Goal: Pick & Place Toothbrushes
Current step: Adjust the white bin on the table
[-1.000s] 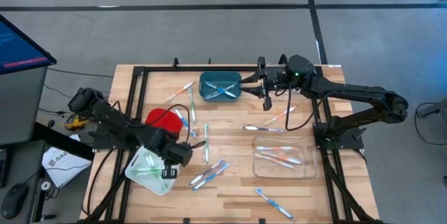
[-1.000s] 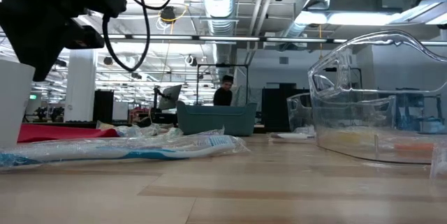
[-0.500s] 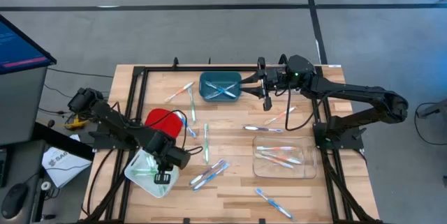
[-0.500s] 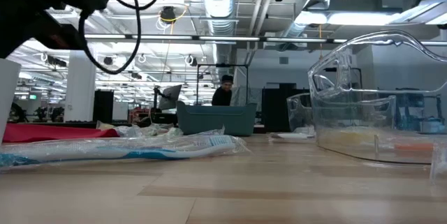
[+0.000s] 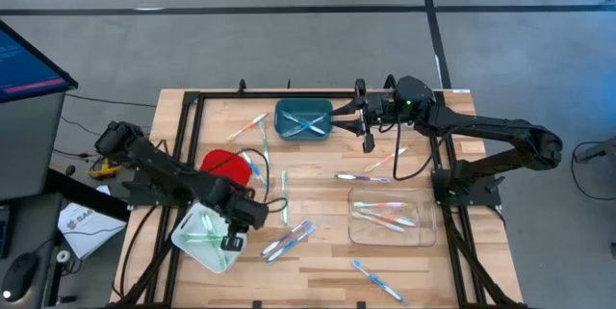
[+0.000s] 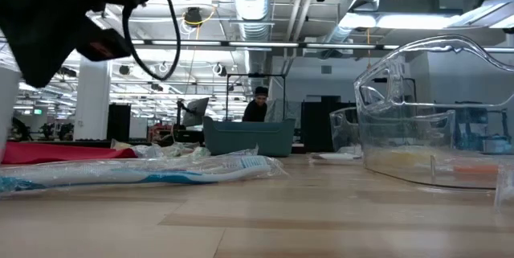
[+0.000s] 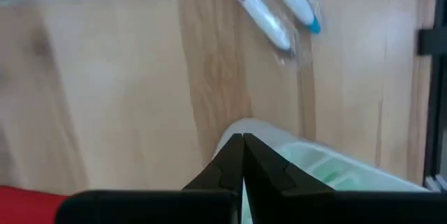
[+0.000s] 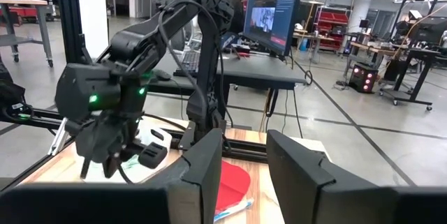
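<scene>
Left claw (image 5: 252, 211): fingers together, empty, beside the white bin (image 5: 202, 236).
Right claw (image 8: 241, 165): apart, waiting by the teal bin (image 5: 304, 119).
Advice: open before descending on a green toothbrush (image 5: 284, 196).

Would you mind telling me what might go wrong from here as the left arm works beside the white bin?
1. The left gripper, its fingers shut and empty, sits at the rim of the white bin; a low move could knock or tip it.
2. Loose toothbrushes lie right next to it, so a sweep might scatter them.
3. The right gripper hangs open by the teal bin, with a black cable dangling over the brushes below.
</scene>
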Controlling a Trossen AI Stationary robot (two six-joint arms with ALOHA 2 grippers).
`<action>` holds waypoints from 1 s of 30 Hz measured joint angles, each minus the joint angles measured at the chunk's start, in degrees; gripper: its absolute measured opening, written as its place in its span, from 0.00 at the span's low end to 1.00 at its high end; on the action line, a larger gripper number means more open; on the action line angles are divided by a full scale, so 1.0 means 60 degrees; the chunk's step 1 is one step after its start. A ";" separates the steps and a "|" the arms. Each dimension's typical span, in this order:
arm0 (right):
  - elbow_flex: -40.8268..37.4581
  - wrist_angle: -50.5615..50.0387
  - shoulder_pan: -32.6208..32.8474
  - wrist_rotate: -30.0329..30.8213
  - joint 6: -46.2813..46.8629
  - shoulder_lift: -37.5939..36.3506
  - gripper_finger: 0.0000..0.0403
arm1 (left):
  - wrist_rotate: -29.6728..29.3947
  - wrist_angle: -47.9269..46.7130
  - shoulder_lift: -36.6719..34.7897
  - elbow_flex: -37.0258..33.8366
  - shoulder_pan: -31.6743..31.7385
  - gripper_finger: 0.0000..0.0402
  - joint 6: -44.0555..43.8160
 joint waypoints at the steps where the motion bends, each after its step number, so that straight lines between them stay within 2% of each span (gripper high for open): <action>1: 0.0000 0.0000 0.0000 0.0000 0.0000 0.0002 0.27 | 0.0078 -0.0023 0.0115 0.0000 0.0002 0.00 0.0025; 16: 0.0000 -0.0317 0.0000 0.0000 0.0000 -0.0002 0.27 | 0.1934 -0.0770 0.0199 -0.0004 -0.0351 0.00 -0.1288; 18: 0.0000 -0.0317 0.0000 0.0000 0.0000 -0.0002 0.27 | 0.1717 -0.0750 0.0180 -0.0004 -0.0374 0.00 -0.1273; 25: 0.0000 -0.0310 0.0000 0.0000 0.0000 -0.0002 0.27 | -0.0223 -0.0755 -0.0841 0.0000 -0.0368 0.00 -0.1054; 30: -0.0001 -0.0307 0.0000 0.0000 0.0000 -0.0002 0.27 | 0.0075 -0.0307 -0.0978 0.0002 -0.0171 0.00 -0.0534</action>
